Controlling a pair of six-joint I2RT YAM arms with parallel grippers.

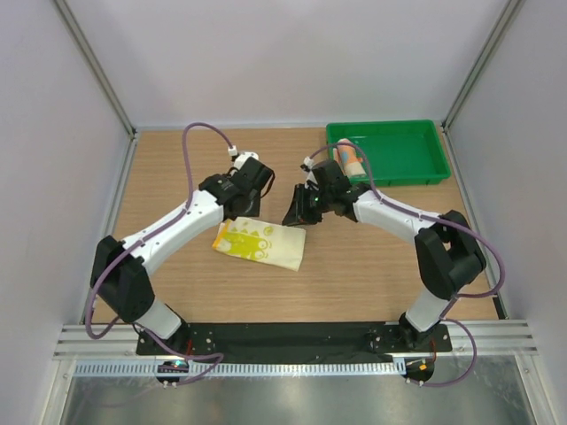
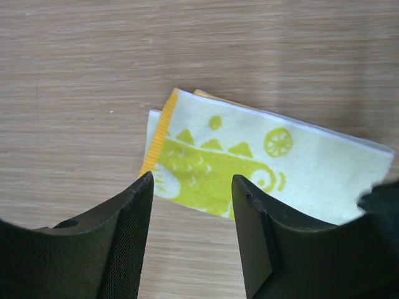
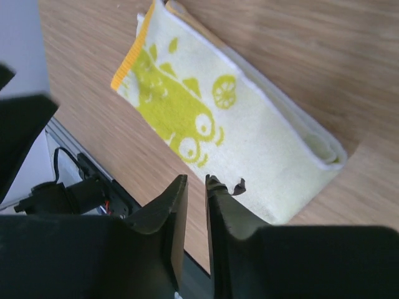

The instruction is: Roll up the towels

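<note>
A white towel (image 1: 261,242) with a yellow-green pattern lies folded flat on the wooden table between the two arms. In the left wrist view this towel (image 2: 274,162) shows an orange edge at its left end. My left gripper (image 2: 192,187) hangs open well above the table beside that end, nothing between its fingers. My right gripper (image 3: 196,180) hovers over the towel's (image 3: 237,124) other end. Its jaws stand a narrow gap apart and hold nothing. A second towel (image 1: 352,159), light blue and orange-pink, sits as a short roll in the green tray (image 1: 412,155).
The green tray stands at the back right corner of the table. Grey walls close in the left, right and back sides. A black base strip and metal rail run along the near edge.
</note>
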